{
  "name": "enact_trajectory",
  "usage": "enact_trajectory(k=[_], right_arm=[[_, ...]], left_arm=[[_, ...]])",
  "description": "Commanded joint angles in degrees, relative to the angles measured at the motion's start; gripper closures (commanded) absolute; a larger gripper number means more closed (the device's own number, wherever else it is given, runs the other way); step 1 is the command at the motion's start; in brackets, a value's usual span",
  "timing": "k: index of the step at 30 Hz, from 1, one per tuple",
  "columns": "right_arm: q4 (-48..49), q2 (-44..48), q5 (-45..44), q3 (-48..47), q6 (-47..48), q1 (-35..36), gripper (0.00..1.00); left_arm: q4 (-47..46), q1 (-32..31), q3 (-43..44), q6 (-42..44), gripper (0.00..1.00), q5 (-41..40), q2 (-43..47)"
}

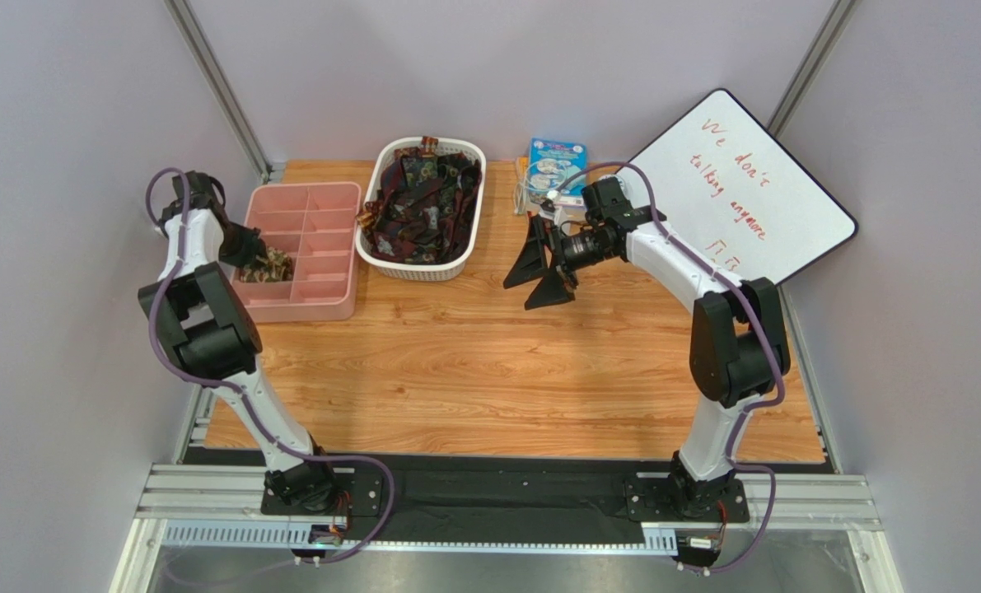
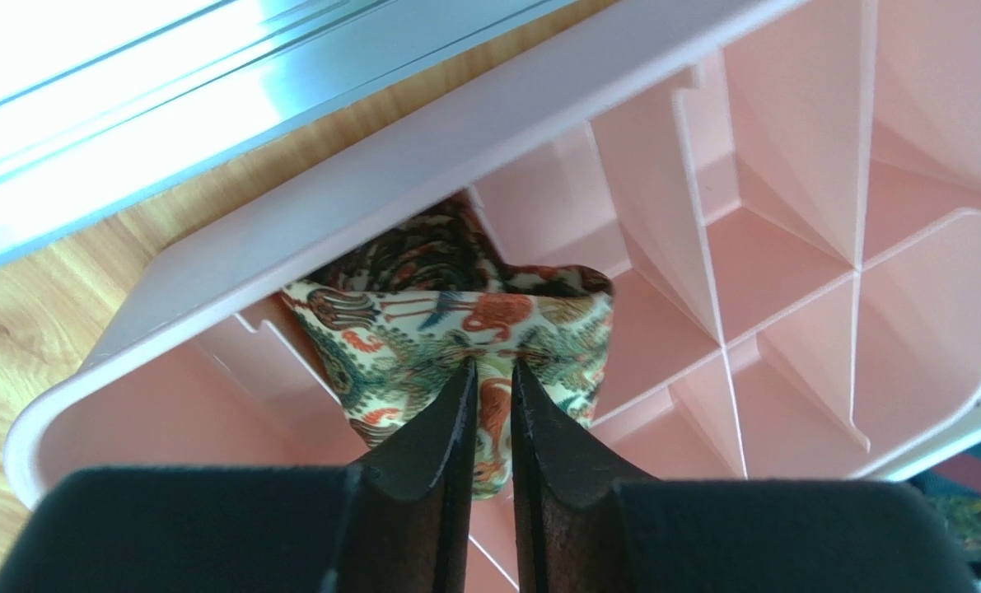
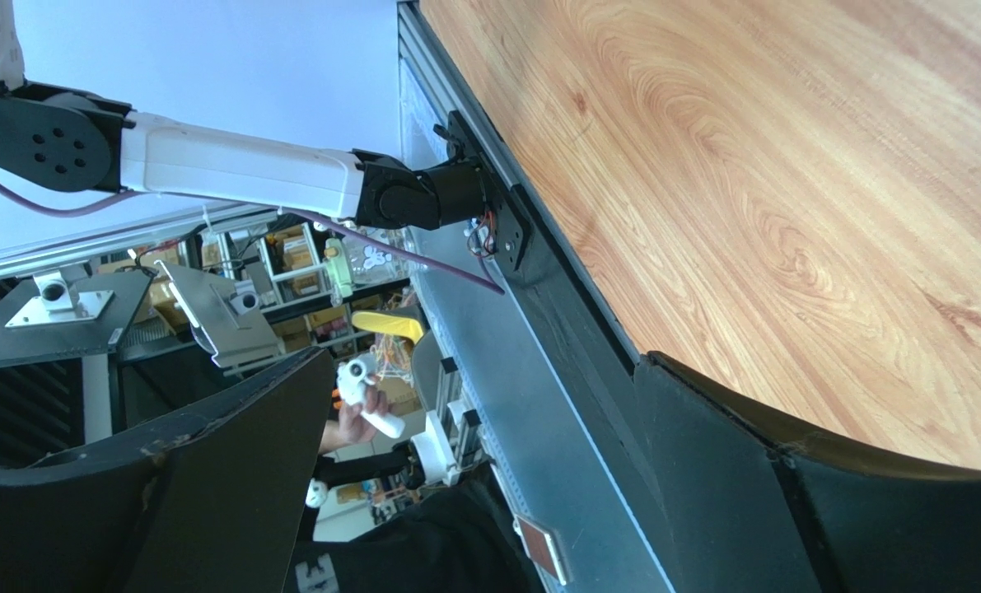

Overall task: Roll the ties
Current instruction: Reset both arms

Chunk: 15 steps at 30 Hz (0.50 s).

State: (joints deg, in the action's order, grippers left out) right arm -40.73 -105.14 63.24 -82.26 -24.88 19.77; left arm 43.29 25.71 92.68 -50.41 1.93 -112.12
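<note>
The olive-green and tan patterned tie lies bunched in the second compartment from the front on the left side of the pink divided tray. My left gripper is shut on a fold of it, reaching down into that compartment. In the top view the left gripper is at the tray's left side with the tie beside it. Several dark red, black and brown ties fill a white basket. My right gripper is open and empty, held above the table right of the basket; it also shows in the right wrist view.
The pink tray stands at the back left and its other compartments look empty. A blue box and a whiteboard with red writing are at the back right. Grey walls close in both sides.
</note>
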Motion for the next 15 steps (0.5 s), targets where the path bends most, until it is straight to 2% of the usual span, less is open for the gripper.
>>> enact_trajectory(k=[1,2,4,5,7,8,10,15], right_arm=[[-3.1,1.2,-0.9,-5.3,4.0,-2.3,0.0],[-3.6,1.8,-1.8,-5.6,4.5,-2.6,0.0],[-4.8,2.7,-2.8,-6.7,5.9,-4.2,0.0],[-5.3,3.6,-4.1,-7.6,7.6,-4.8,0.0],[-7.0,4.6,-5.8,-8.7,9.8,-6.8,0.0],[-7.7,5.6,-8.3,-9.7,12.0,-7.6,0.0],[-9.2,6.5,-10.0,-10.0,13.9,-10.5,0.0],[-10.5,11.1,-16.0,-10.4,18.5,-18.6,0.0]], left_arm=[[-5.8,-2.7,0.6,8.0,0.75,-1.8,10.0],[-6.2,-3.5,0.3,10.1,0.64,-1.8,11.5],[-6.5,-6.1,0.3,15.9,0.53,-3.2,15.2],[-6.9,-6.9,0.3,18.2,0.39,-2.3,16.7],[-7.1,-10.1,0.7,23.7,0.22,-2.3,19.8],[-7.2,-11.6,0.9,28.8,0.03,-2.3,20.9],[-7.0,-15.3,1.5,33.1,0.0,-2.3,23.8],[-7.3,-21.0,2.9,46.8,0.0,6.6,29.4]])
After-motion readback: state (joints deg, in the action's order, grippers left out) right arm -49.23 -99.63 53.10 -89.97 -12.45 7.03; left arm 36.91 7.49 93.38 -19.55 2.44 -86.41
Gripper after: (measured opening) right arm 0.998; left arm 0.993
